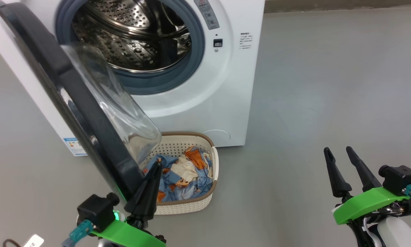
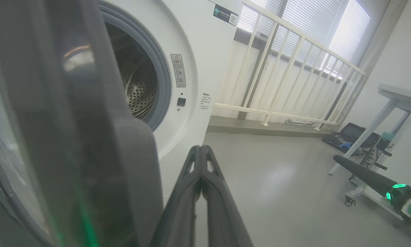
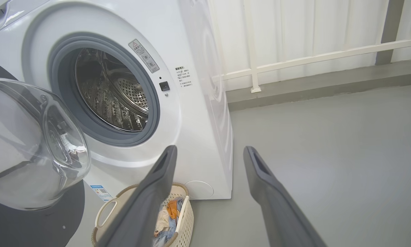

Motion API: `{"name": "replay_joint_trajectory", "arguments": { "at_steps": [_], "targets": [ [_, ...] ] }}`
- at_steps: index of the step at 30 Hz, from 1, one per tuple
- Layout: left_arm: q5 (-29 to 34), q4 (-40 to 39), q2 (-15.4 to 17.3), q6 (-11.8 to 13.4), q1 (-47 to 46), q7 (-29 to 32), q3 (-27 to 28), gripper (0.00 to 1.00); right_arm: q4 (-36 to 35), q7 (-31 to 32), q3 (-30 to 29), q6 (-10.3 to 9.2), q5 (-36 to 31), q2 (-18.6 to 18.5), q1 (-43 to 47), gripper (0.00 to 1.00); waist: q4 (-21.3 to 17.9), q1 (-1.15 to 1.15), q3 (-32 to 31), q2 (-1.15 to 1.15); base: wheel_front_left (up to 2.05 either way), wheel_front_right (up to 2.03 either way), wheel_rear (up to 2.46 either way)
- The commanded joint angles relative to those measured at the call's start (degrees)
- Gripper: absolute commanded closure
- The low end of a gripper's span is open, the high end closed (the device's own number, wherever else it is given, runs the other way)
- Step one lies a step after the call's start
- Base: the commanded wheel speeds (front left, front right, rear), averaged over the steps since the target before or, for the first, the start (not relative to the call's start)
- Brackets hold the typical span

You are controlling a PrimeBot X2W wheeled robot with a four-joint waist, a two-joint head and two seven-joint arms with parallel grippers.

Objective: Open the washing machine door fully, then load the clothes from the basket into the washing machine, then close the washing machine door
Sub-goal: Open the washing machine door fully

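Observation:
The white washing machine [image 1: 205,103] stands ahead with its steel drum [image 1: 133,37] exposed. The washing machine door [image 1: 78,99] hangs swung out to the left, its glass bowl [image 1: 119,113] facing the opening. On the floor below sits the basket [image 1: 215,164], and the clothes [image 1: 181,178] lie inside it. My left gripper [image 1: 156,168] is shut and empty, just beside the door's lower rim and over the basket's left side; whether it touches the rim I cannot tell. My right gripper [image 1: 337,149] is open and empty over bare floor at the right. The right wrist view shows the right gripper [image 3: 210,151], basket [image 3: 188,219] and clothes [image 3: 169,219].
Grey floor [image 1: 328,85] spreads to the right of the machine. In the left wrist view a white railing [image 2: 294,68] runs along the far wall, and a table leg with equipment and cables [image 2: 363,137] stands at the right.

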Motion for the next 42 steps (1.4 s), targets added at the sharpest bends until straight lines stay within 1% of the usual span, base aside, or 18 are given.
{"name": "replay_joint_trajectory", "arguments": {
  "at_steps": [1,3,16,33,42],
  "targets": [
    [-0.6,-1.5,2.2,1.2,-0.7,-0.1,3.5,1.0,-1.1,-0.7,1.2,0.33,0.4,-0.3,-1.0,0.0,1.3,0.0,-0.1,0.0,0.0,0.0,0.0],
    [-0.8,-2.0,2.6,1.4,-0.4,0.2,3.6,1.0,-1.1,-0.7,1.1,0.33,0.4,-0.2,-1.0,0.0,2.5,0.0,0.0,0.0,0.0,0.0,0.0],
    [-1.3,-2.8,3.5,2.0,1.0,1.3,3.4,1.0,-0.6,-0.7,0.8,0.33,0.5,0.1,-0.8,0.0,7.0,0.0,-0.5,0.0,0.0,0.0,0.0],
    [-2.1,-4.4,5.3,4.4,2.4,3.3,4.7,1.0,-0.6,-0.7,0.1,0.33,0.3,0.9,-0.2,0.0,12.2,0.0,-0.9,0.0,0.0,0.0,0.0],
    [-3.0,-5.2,6.9,5.9,2.8,4.4,6.6,1.0,-0.7,-0.7,-0.2,0.33,0.1,1.3,-0.2,0.0,14.7,0.0,-0.8,0.0,0.0,0.0,0.0]
  ]
}}
